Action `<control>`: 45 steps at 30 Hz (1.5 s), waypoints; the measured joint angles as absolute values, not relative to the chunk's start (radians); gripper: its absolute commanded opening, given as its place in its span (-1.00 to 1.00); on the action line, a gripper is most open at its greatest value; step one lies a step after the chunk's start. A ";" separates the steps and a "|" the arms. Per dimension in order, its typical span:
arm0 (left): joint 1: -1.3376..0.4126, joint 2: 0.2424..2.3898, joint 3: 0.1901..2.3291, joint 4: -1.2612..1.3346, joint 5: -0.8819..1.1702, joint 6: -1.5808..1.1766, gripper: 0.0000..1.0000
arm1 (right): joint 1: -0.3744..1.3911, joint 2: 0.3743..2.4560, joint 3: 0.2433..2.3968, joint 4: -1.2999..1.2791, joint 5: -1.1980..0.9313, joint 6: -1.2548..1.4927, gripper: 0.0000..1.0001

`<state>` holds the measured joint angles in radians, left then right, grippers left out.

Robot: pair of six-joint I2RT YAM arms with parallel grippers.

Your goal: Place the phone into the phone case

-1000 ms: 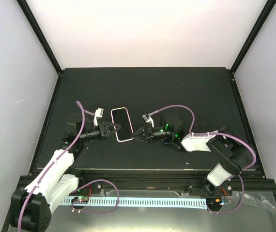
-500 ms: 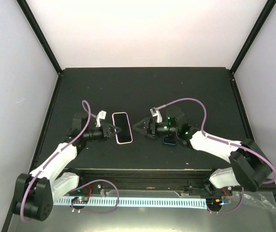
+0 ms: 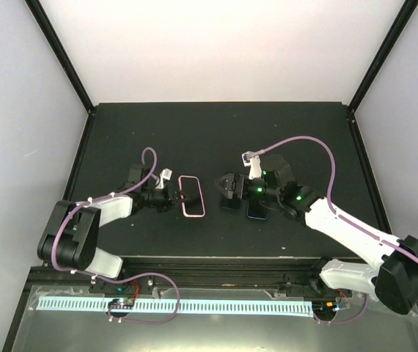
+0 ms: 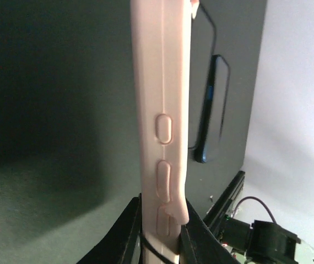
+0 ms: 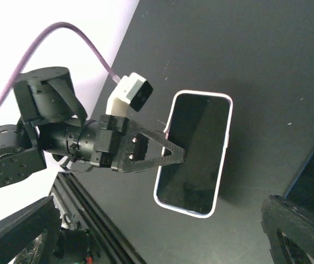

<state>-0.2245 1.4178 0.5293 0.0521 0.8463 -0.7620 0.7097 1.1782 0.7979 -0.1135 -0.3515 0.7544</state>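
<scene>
The phone case [image 3: 192,196] has a pale pink rim around a dark glossy inside. My left gripper [image 3: 177,196] is shut on its left long edge and seems to hold it just above the table. In the left wrist view the case's [image 4: 162,93] side buttons face me, with the gripper [image 4: 161,212] pinching front and back. The phone [image 3: 257,213], a dark slab with a blue edge, lies flat on the table under my right arm. My right gripper [image 3: 226,192] stands open just right of the case and holds nothing. Its fingers [image 5: 19,234] are spread wide, with the case [image 5: 195,151] ahead of them.
The black table [image 3: 216,136] is walled in white, with black frame rails at the sides and along the near edge [image 3: 216,258]. Purple cables [image 3: 304,143] loop over both arms. In the left wrist view the phone's blue edge [image 5: 310,168] shows to the right of the case.
My right gripper has opened and drawn back to the right, away from the case's right edge. The left gripper, still shut on the case, has carried it slightly right.
</scene>
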 measured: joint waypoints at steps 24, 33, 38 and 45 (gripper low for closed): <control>-0.231 1.441 0.557 -0.120 0.653 -0.653 0.33 | 0.705 1.144 0.887 -0.322 -0.185 0.645 1.00; -0.231 1.137 0.625 -0.327 0.524 -0.607 0.98 | 0.705 1.053 0.888 -0.383 -0.107 0.635 1.00; -0.231 0.959 0.728 -0.453 0.471 -0.575 0.98 | 0.705 0.998 0.902 -0.418 -0.058 0.635 1.00; -0.231 0.758 0.922 -0.608 0.449 -0.524 0.98 | 0.704 0.936 0.982 -0.508 -0.004 0.633 1.00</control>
